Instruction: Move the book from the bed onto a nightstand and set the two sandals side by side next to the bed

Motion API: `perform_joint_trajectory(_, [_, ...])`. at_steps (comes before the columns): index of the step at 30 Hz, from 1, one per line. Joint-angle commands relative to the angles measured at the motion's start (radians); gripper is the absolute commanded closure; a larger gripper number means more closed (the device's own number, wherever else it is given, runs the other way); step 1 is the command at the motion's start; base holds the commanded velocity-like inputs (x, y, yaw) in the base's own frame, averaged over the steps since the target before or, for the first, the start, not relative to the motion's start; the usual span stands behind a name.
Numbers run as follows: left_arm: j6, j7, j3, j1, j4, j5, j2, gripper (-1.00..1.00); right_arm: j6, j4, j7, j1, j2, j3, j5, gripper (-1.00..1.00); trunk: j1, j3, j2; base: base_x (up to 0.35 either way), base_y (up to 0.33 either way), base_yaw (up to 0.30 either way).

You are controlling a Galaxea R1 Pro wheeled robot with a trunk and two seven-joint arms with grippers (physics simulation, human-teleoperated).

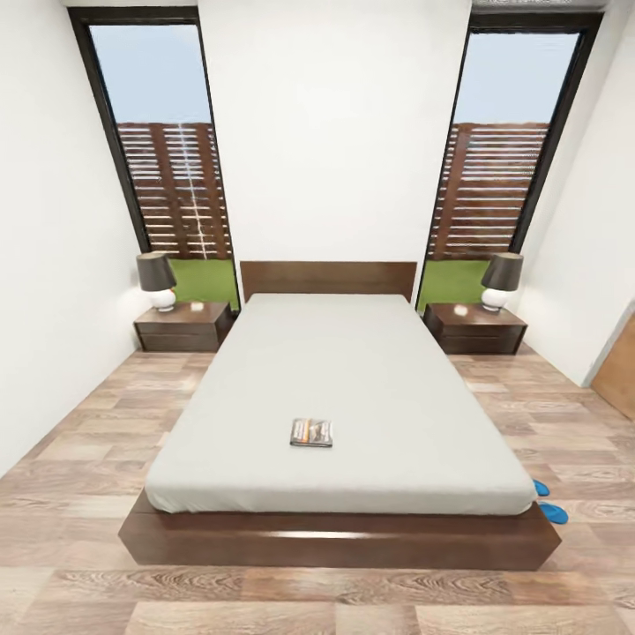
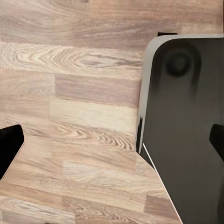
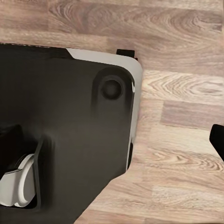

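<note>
One bed (image 1: 353,379), one book (image 1: 311,432), two nightstands (image 1: 183,324) (image 1: 474,328) — a lamp (image 1: 158,280) (image 1: 501,280) on each — two blue sandals (image 1: 553,512) (image 1: 540,487), and two tall windows (image 1: 168,159) (image 1: 503,159).

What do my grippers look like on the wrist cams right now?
Little shows: left fingers and a right fingertip are plain matte black, blunt-ended, at the frame edges. No cables or markings visible. The black, grey-rimmed panel below looks like the robot's base.

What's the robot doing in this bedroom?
Nothing is being handled yet. The robot faces the foot of the bed, with its grippers hanging over the wood floor. The book lies on the mattress, and blue sandals peek out at the bed's right corner. A nightstand with a lamp stands on each side.
</note>
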Motion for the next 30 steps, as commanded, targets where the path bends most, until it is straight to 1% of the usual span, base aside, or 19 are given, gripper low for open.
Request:
perform_joint_trajectory(1, [-0.004, 0.005, 0.007, -0.001, 0.002, -0.011, 0.0, -1.0, -0.005, 0.004, 0.002, -0.002, 0.0, -0.007, 0.01, -1.0, 0.001, -0.002, -0.002, 0.015, 0.011, -0.293])
perform_joint_trajectory(8, [-0.004, 0.005, 0.007, -0.001, 0.002, -0.011, 0.001, -1.0, -0.005, 0.004, 0.002, -0.002, 0.001, -0.007, 0.01, -1.0, 0.001, -0.002, -0.002, 0.019, 0.021, -0.288])
perform_joint_trajectory(12, [-0.004, 0.005, 0.007, 0.0, 0.002, -0.011, 0.002, -1.0, -0.005, 0.004, 0.002, -0.002, 0.002, -0.007, 0.011, -1.0, 0.001, -0.002, -0.002, 0.093, 0.097, -0.184])
perform_joint_trajectory(19, [-0.004, 0.005, 0.007, 0.0, 0.002, -0.011, 0.001, -1.0, -0.005, 0.003, 0.002, -0.002, 0.002, -0.007, 0.011, -1.0, 0.001, -0.002, -0.002, 0.062, 0.059, -0.069])
perform_joint_trajectory(30, [-0.004, 0.006, 0.007, -0.001, 0.002, -0.011, 0.0, -1.0, -0.005, 0.003, 0.002, -0.002, 0.003, -0.007, 0.012, -1.0, 0.001, -0.002, -0.002, 0.015, 0.013, -0.016])
